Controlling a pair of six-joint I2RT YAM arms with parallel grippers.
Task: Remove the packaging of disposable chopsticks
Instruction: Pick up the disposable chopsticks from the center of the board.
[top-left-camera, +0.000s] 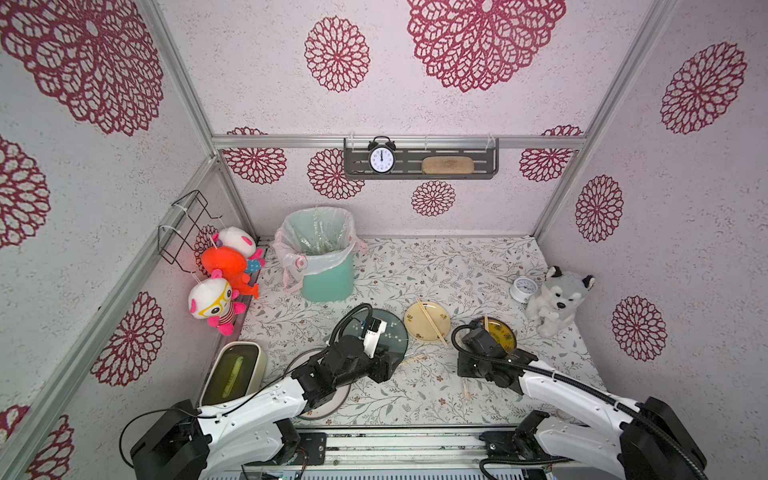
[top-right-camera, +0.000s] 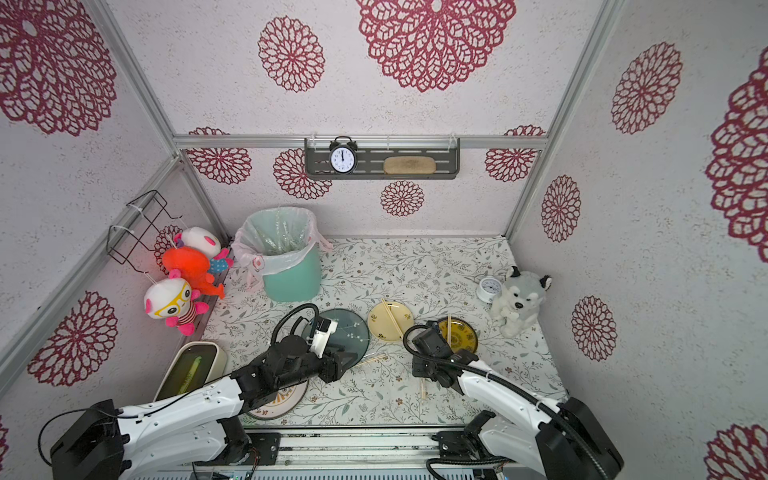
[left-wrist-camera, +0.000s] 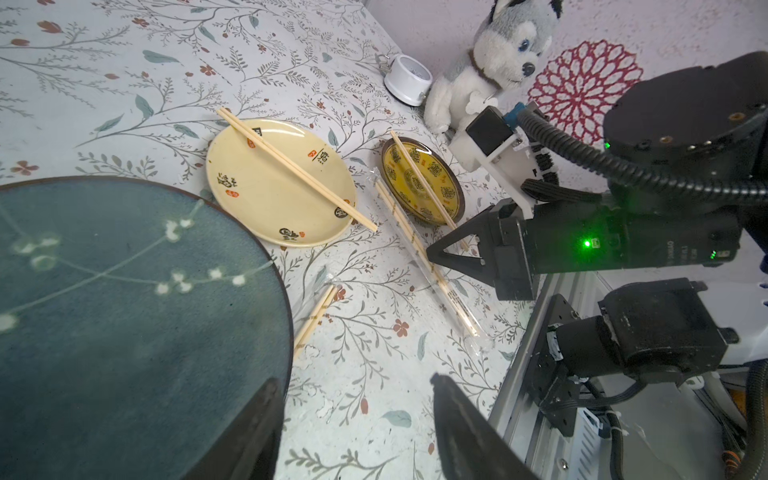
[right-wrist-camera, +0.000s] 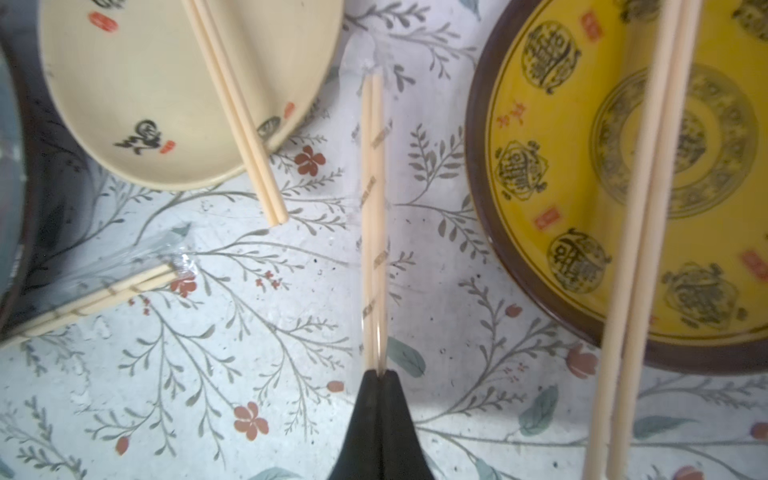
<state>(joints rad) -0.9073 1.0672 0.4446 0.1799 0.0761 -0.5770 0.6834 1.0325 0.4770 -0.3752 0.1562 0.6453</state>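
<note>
You've got the clear crinkly plastic sleeve (right-wrist-camera: 376, 257) still round its pale wooden chopsticks (left-wrist-camera: 406, 226), lying between cream round plate (left-wrist-camera: 257, 199) and yellow patterned plate (left-wrist-camera: 444, 183). Both plates hold bare pairs (left-wrist-camera: 291, 166): done. Second wrapped pair (left-wrist-camera: 316, 316) by dark blue plate (left-wrist-camera: 124, 311) waits. Your right claw (right-wrist-camera: 379, 374) is pinched onto the sleeve; left claw (left-wrist-camera: 353, 378) gapes, empty.

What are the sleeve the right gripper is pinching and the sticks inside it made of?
The sleeve looks like thin, glossy clear plastic film: glare, creases, and the tablecloth shows through. The sticks inside are pale, matte wood or bamboo; the look leaves that open. The right gripper is shut on the sleeve.
</note>
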